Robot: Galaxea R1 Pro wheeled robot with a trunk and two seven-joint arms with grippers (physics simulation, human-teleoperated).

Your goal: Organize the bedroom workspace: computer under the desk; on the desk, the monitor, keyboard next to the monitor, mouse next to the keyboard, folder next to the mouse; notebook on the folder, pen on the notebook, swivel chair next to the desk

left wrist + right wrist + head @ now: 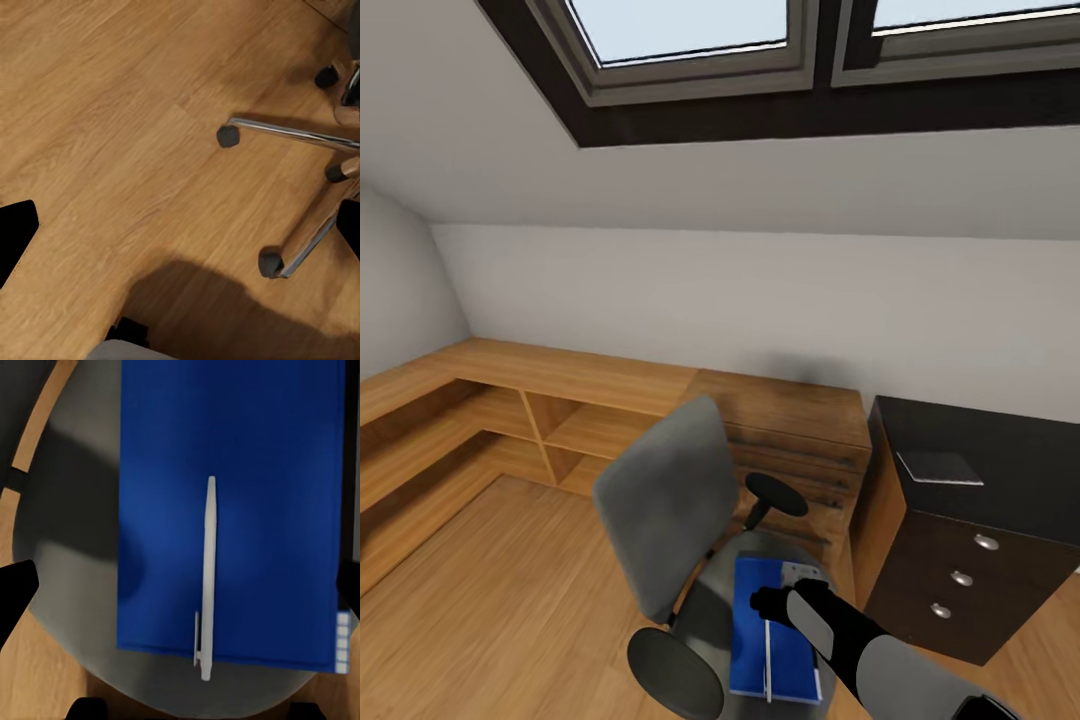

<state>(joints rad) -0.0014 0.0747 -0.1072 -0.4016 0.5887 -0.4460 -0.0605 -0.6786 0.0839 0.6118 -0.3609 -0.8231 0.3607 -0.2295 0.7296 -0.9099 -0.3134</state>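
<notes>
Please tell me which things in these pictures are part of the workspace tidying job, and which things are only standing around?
Part of the job:
swivel chair
folder on the chair seat
pen lying on the folder
notebook on the desk
desk

Only standing around:
wooden shelves
skylights

The head camera looks forward and down over the swivel chair and desk, the right wrist camera faces its seat closely, the left wrist camera the floor by its base.
</notes>
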